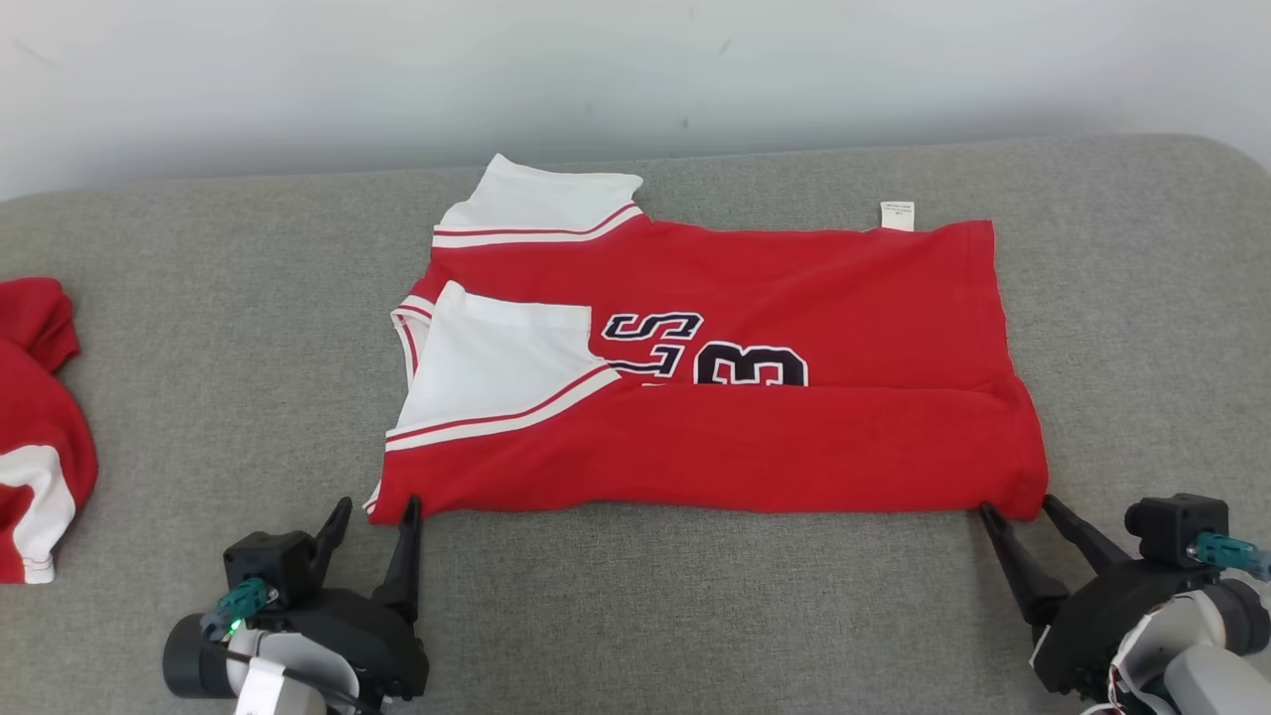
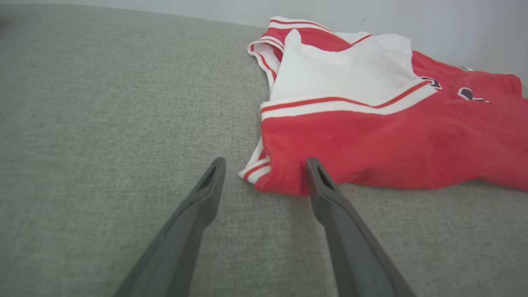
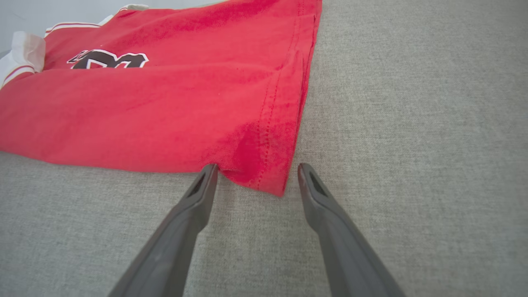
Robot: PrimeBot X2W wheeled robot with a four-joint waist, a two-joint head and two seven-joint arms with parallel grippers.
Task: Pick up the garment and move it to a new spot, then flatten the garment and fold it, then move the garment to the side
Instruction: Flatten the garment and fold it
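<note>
A grey padded surface (image 1: pixel 199 348) sits below a pale wall (image 1: pixel 298 79). The left gripper (image 1: pixel 378 503), its fingers spread, sits astride the near-left corner of the red jersey (image 1: pixel 794 447). The right gripper (image 1: pixel 1017 504), also spread, brackets the near-right hem corner. The jersey lies folded lengthwise mid-surface. Another red garment (image 1: pixel 40 417) lies far left.

Red garment (image 1: pixel 794 447) flat and lengthwise across the middle of the grey cushion (image 1: pixel 635 616), folded into a long band. White sleeves with red-striped trim toward the cushion's left end, hem toward its right. Near edge doubled over, half covering dark, white-outlined lettering. Small white tag poking out at the far edge.
</note>
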